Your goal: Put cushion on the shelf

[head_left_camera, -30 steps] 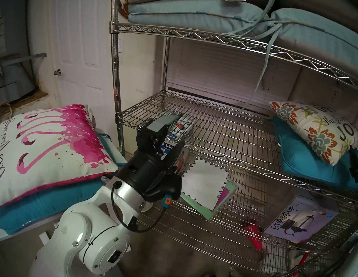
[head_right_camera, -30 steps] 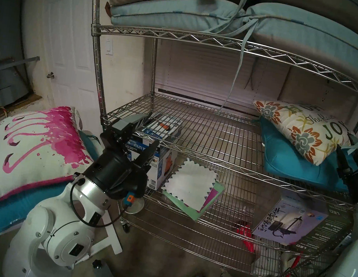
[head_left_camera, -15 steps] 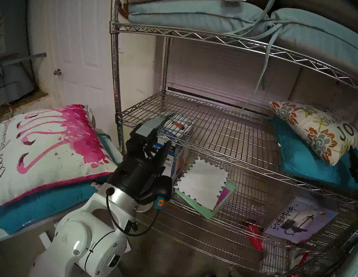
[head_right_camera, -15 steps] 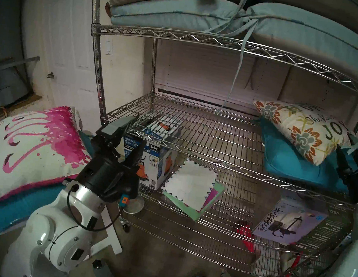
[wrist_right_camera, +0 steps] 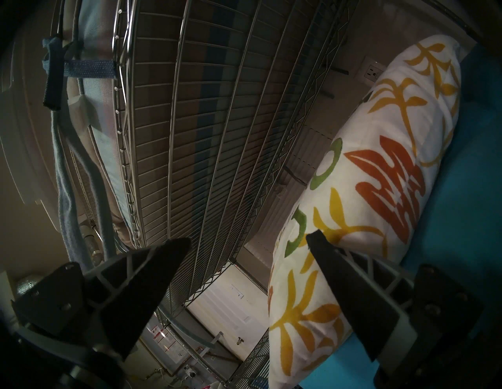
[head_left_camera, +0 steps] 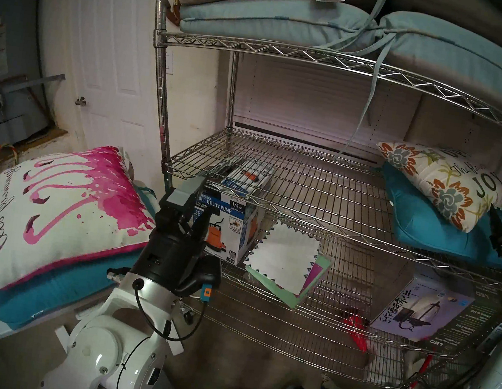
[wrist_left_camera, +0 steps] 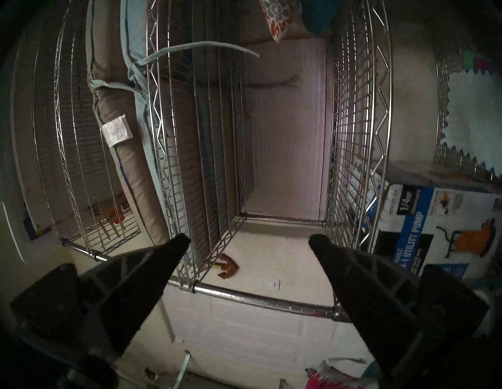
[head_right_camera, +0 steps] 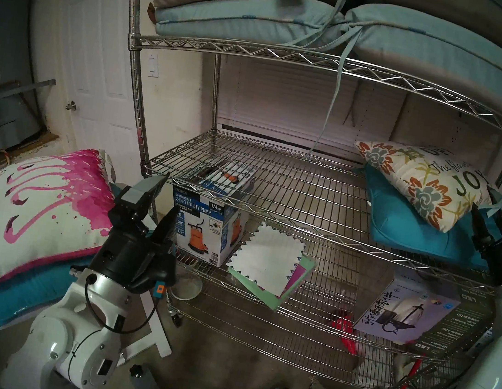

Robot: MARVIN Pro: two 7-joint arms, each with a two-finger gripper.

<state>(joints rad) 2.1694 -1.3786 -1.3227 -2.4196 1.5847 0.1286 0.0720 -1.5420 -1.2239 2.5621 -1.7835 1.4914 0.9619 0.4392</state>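
Two cushions wait; my left gripper (head_left_camera: 191,210), jaws wide and empty, should probably bite the white pink-splashed flamingo cushion's (head_left_camera: 73,212) near edge.

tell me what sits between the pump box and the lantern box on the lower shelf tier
A white zigzag-edged sheet lying on green and pink paper, then bare wire grid, between the pump box and the lantern box; clearest in the head views.
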